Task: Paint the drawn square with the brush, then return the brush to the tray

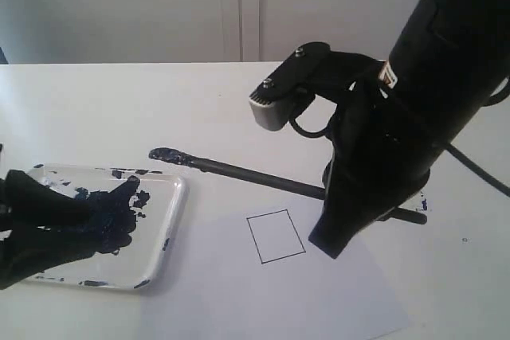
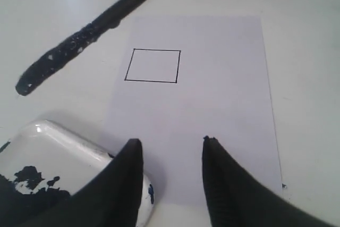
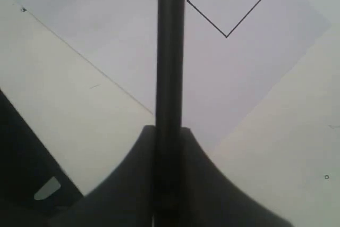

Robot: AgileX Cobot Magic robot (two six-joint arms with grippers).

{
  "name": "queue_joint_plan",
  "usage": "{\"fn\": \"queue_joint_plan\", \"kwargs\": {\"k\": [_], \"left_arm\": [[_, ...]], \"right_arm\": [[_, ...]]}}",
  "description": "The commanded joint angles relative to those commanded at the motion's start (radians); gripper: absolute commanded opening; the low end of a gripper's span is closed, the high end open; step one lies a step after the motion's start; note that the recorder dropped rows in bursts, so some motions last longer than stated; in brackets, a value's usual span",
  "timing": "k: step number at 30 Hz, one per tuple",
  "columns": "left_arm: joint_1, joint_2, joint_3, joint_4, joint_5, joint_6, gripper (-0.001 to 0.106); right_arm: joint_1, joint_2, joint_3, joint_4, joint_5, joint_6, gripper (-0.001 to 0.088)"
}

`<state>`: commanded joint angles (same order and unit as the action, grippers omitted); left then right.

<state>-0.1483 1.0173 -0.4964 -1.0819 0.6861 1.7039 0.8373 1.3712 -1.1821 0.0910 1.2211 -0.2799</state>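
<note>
your right claw (image 3: 169, 136) is clamped on the brush (image 1: 255, 174) near its tail, so the loaded tip can reach the unpainted drawn square (image 1: 276, 236). your left claw (image 2: 171, 147), jaws apart, sits over the tray (image 1: 171, 220).

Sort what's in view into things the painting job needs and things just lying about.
Job: brush, held in the right gripper; drawn square, unpainted; tray.
Just there: paper sheet under the square; table; black cable on the right arm.

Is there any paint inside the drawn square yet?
No, the drawn square is blank white inside its thin black outline in the left wrist view.
</note>
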Motion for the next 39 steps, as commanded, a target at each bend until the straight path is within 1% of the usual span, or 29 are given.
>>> {"fn": "queue_joint_plan", "kwargs": {"k": [2,4,6,11,14,15,16,17,19,20,23,24,25,26,29,33,39], "left_arm": [[-0.037,0.022,0.000,0.025,-0.041,-0.005,0.043],[-0.081,0.038,-0.002,0.044,-0.098,-0.054,0.043],[-0.123,0.057,-0.004,0.058,-0.165,-0.113,0.043],[-0.219,0.113,-0.004,0.081,-0.218,-0.124,0.043],[-0.288,0.150,-0.006,0.081,-0.283,-0.168,0.043],[-0.336,0.172,-0.006,0.081,-0.327,-0.172,0.043],[-0.364,0.184,-0.008,0.081,-0.366,-0.187,0.043],[-0.410,0.208,-0.015,0.081,-0.400,-0.196,0.043],[-0.482,0.256,-0.050,0.093,-0.418,-0.206,0.043],[-0.511,0.277,-0.059,0.096,-0.438,-0.208,0.043],[-0.570,0.321,-0.082,0.096,-0.501,-0.217,0.043],[-0.593,0.347,-0.085,0.096,-0.541,-0.235,0.043],[-0.597,0.369,-0.085,0.096,-0.572,-0.267,0.043],[-0.597,0.381,-0.085,0.096,-0.577,-0.275,0.043],[-0.597,0.440,-0.085,0.096,-0.597,-0.273,0.043],[-0.597,0.506,-0.086,0.096,-0.625,-0.269,0.043],[-0.597,0.548,-0.087,0.096,-0.674,-0.269,0.043]], "right_arm": [[0.000,-0.010,0.021,-0.008,0.000,0.000,0.0000],[0.000,-0.029,0.058,-0.020,0.000,0.000,0.0000],[0.000,-0.052,0.104,-0.028,-0.036,0.000,0.0000],[0.000,-0.110,0.198,-0.038,-0.093,0.023,0.0000],[0.000,-0.151,0.246,-0.040,-0.110,0.040,0.0000],[0.000,-0.180,0.272,-0.042,-0.121,0.050,0.0000],[0.000,-0.197,0.286,-0.042,-0.129,0.054,0.0000],[0.000,-0.231,0.308,-0.042,-0.131,0.064,0.0000],[0.000,-0.284,0.340,-0.042,-0.128,0.077,0.0000],[0.000,-0.303,0.350,-0.042,-0.131,0.082,0.0000],[0.000,-0.348,0.368,-0.042,-0.131,0.108,0.0000],[0.000,-0.366,0.374,-0.042,-0.129,0.112,0.0000],[0.000,-0.373,0.381,-0.042,-0.129,0.124,0.0000],[0.000,-0.373,0.387,-0.042,-0.127,0.126,0.0000],[0.000,-0.373,0.435,-0.051,-0.158,0.126,0.0000],[0.000,-0.373,0.487,-0.069,-0.166,0.127,0.0000],[0.000,-0.373,0.526,-0.169,-0.176,0.196,0.0000]]}}
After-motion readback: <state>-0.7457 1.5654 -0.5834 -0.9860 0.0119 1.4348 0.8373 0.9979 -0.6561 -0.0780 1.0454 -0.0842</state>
